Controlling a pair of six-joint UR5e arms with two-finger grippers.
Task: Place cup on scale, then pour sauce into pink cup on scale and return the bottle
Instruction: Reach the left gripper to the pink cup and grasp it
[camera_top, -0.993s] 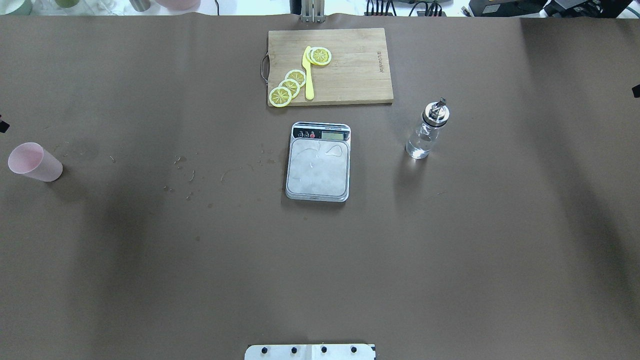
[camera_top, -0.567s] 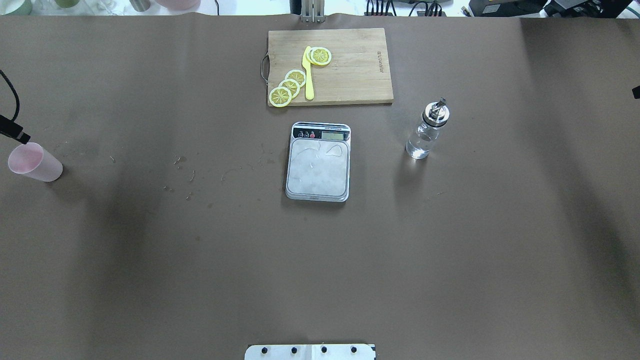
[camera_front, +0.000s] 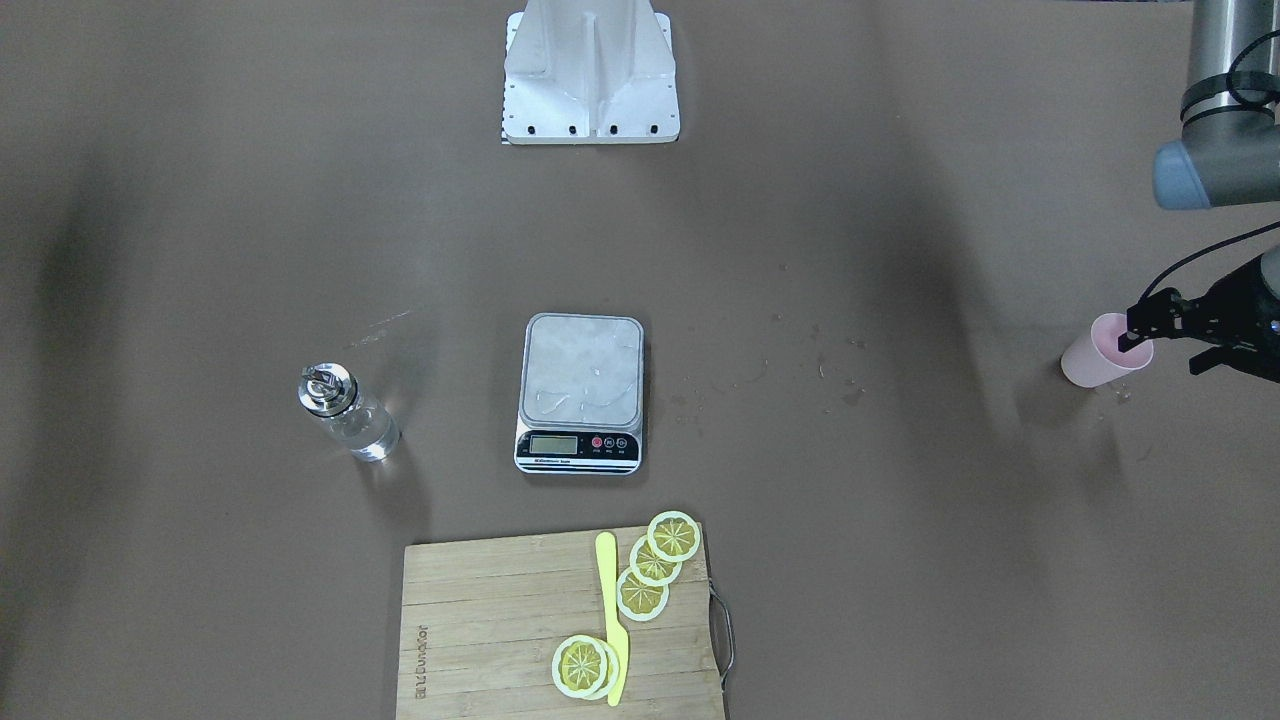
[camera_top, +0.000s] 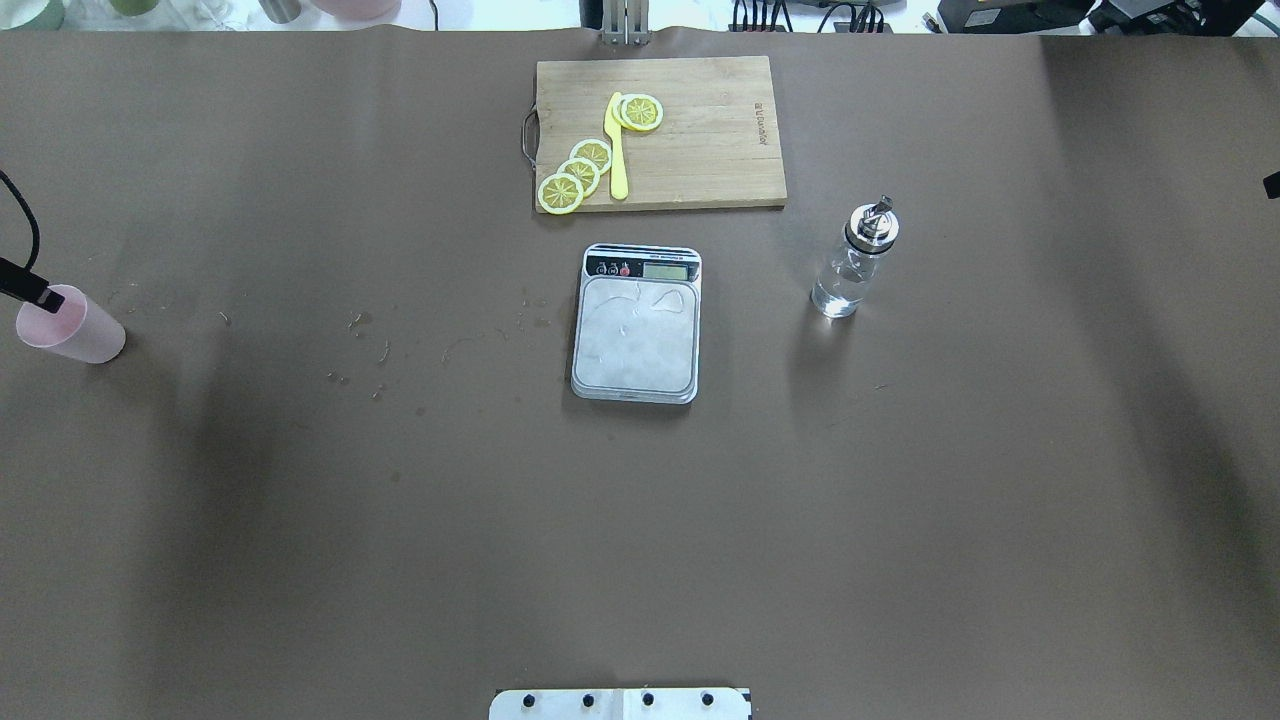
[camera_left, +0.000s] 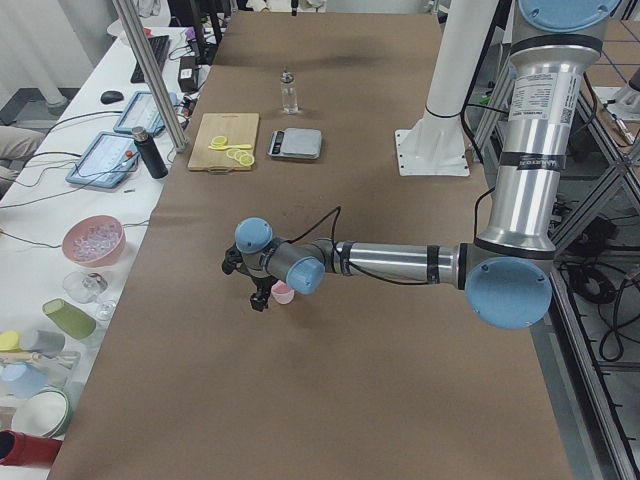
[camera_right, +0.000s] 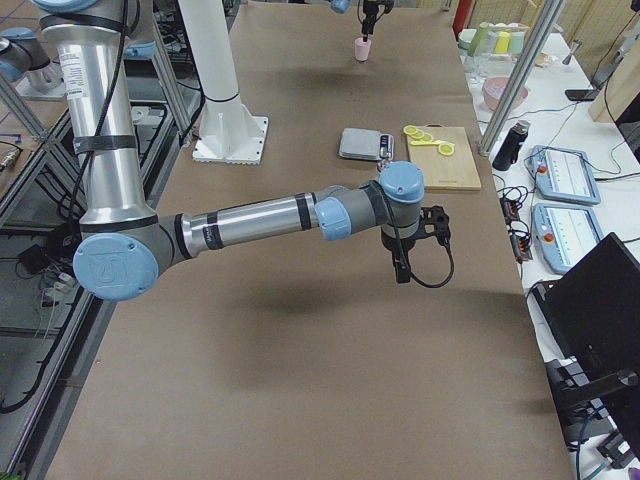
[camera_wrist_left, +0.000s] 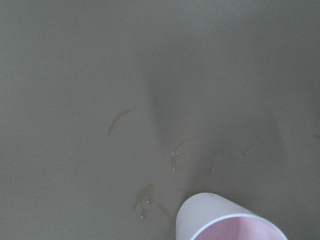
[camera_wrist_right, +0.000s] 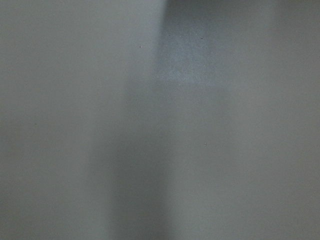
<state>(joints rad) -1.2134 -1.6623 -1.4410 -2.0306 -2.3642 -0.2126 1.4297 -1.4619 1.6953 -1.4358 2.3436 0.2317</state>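
Left gripper (camera_front: 1168, 347), right edge of the front-facing view: jaws apart, holding nothing. One fingertip (camera_top: 45, 297) has advanced from outside the rim to over the mouth of the cup (camera_top: 82, 333); contact cannot be told. The grasp looks imminent but is not yet made. The cup stands at the overhead view's far left, well apart from the central scale (camera_top: 637, 325).
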